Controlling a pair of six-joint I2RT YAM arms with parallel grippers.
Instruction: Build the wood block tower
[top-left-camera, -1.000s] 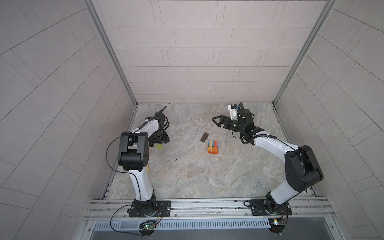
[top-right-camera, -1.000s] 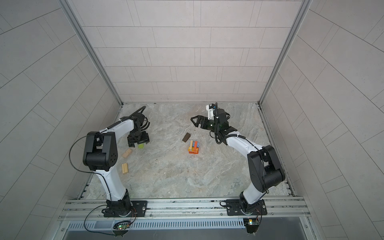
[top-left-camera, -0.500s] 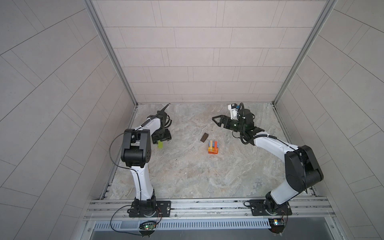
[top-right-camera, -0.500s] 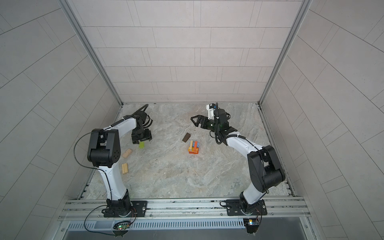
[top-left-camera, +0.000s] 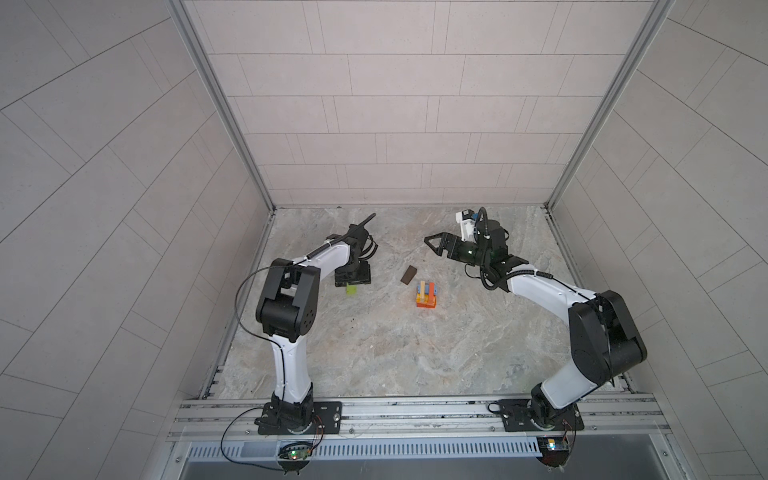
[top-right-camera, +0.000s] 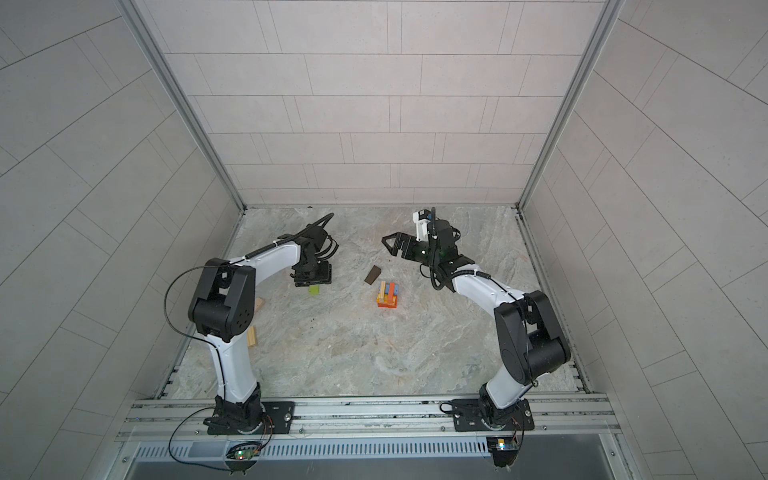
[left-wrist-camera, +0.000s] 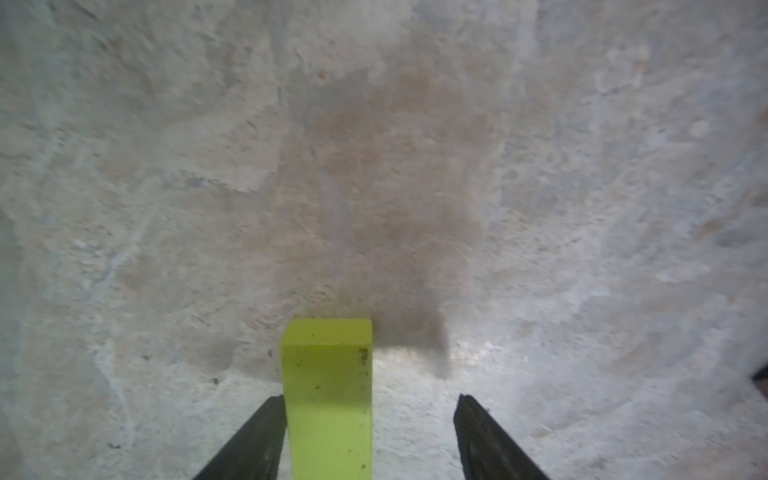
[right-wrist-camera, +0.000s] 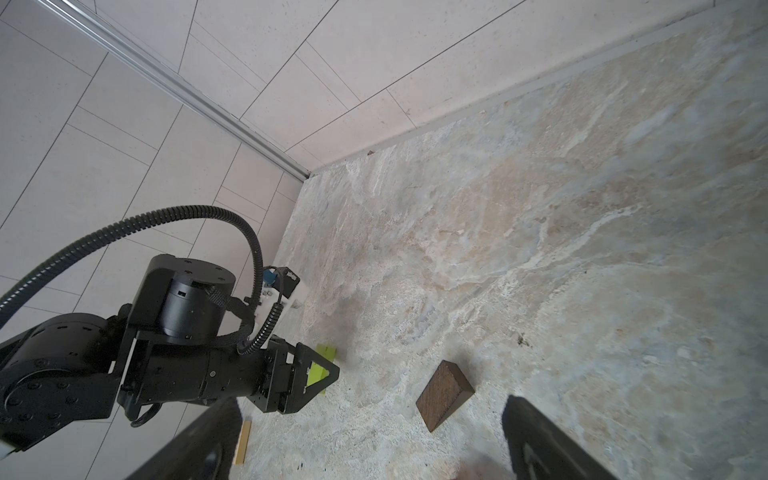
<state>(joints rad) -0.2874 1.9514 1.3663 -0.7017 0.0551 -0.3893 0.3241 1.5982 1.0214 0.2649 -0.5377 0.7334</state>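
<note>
A green block (top-left-camera: 351, 290) (top-right-camera: 314, 289) lies at the left of the floor. My left gripper (top-left-camera: 352, 277) (top-right-camera: 313, 277) points down over it, open. In the left wrist view the green block (left-wrist-camera: 328, 395) stands between the jaws of my left gripper (left-wrist-camera: 369, 401). One finger touches its side; the other stands well apart. The tower (top-left-camera: 426, 294) (top-right-camera: 388, 295) is a small orange, tan, blue and red stack at mid-floor. A dark brown block (top-left-camera: 409, 275) (right-wrist-camera: 444, 388) lies just behind it. My right gripper (top-left-camera: 430, 243) (right-wrist-camera: 371, 405) hovers open and empty behind the tower.
Two tan blocks (top-right-camera: 259, 305) (top-right-camera: 252, 336) lie by the left wall, partly behind the left arm. Tiled walls close in the floor on three sides, and a metal rail (top-left-camera: 415, 409) runs along the front.
The left gripper and the green block have both moved right, toward the tower, and the jaws now stand open around the block. The left arm's elbow has swung right. The right arm has not moved.
</note>
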